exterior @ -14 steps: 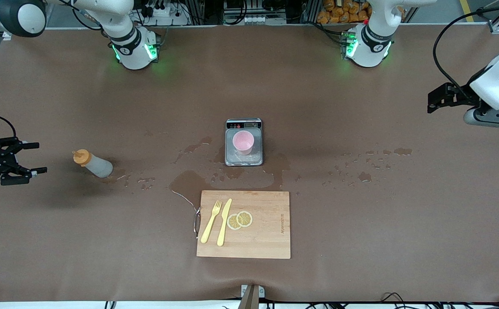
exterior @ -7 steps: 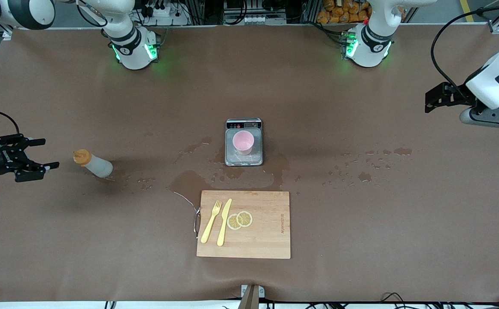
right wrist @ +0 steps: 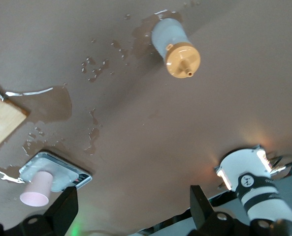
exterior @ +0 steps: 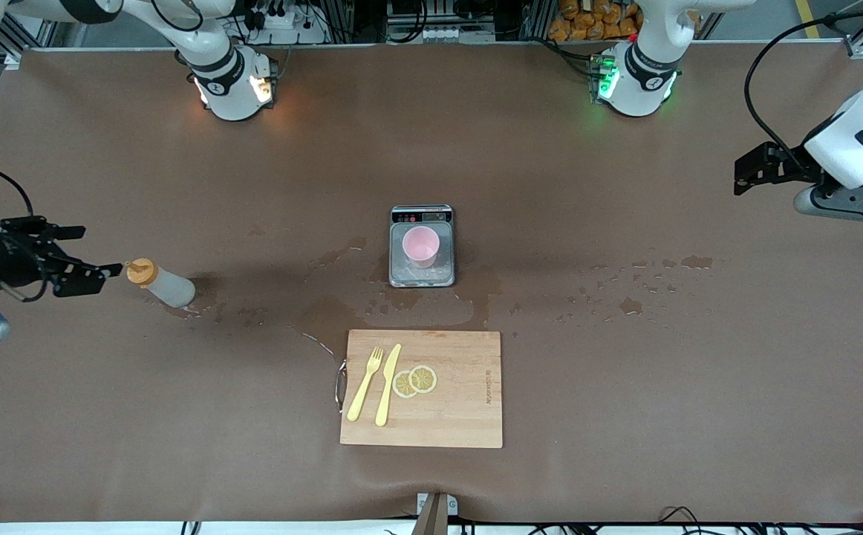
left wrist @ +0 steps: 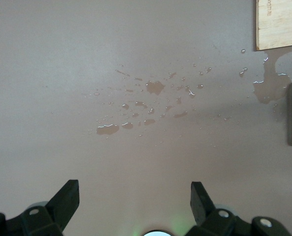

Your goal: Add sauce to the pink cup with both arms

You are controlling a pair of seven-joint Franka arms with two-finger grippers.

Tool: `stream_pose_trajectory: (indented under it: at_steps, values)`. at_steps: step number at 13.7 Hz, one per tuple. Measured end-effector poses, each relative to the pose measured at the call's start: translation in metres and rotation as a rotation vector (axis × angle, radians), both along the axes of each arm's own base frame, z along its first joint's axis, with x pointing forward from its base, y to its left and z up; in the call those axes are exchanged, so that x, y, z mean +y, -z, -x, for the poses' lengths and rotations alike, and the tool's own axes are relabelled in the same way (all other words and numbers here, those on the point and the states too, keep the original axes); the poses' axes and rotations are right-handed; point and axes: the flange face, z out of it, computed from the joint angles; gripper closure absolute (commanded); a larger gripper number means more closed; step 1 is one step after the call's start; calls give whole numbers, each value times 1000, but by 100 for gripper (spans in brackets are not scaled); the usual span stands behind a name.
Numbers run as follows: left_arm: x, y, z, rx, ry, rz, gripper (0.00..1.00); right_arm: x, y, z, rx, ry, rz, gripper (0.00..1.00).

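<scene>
The right arm's tool (exterior: 93,256) hung high above the counter, well clear of the orange cap of the translucent squeeze bottle with an orange nozzle cap (exterior: 158,283), its fingers spread apart with nothing between them. The left arm's tool (left wrist: 133,204) waited over the left arm's end of the brown counter (exterior: 624,386), fingers likewise apart and holding nothing.

The bottle stood toward the right arm's end of the counter, well apart from the small pink cup (exterior: 421,247), which sat upright on a silver kitchen scale (exterior: 421,276) near the middle. Whether the cup held sauce could not be told. Wet splashes (exterior: 327,308) lay around the scale and near the bottle's base, which would fit either sauce already poured or none added.

If the bottle was to be taken, a good grip would close on the body below the cap, not on the cap itself, squarely enough that the soft wall did not squirt early, and it would stay upright on the way.

The bottle looked cloudy-white, soft-walled, with a short spout on its cap.
</scene>
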Motion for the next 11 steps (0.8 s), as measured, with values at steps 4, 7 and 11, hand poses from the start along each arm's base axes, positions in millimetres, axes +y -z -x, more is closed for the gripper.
stream_pose_trajectory:
  at_steps: [4,7,11]
  values:
    - [1,0,0,0,-1,0,0,-5,-47,15,-124,-183,-7,0]
    - [0,0,0,0,0,0,0,-18,-100,35,-232,-249,40,0]
    - [-3,0,0,1,6,0,0,-23,-145,56,-365,-293,50,0]
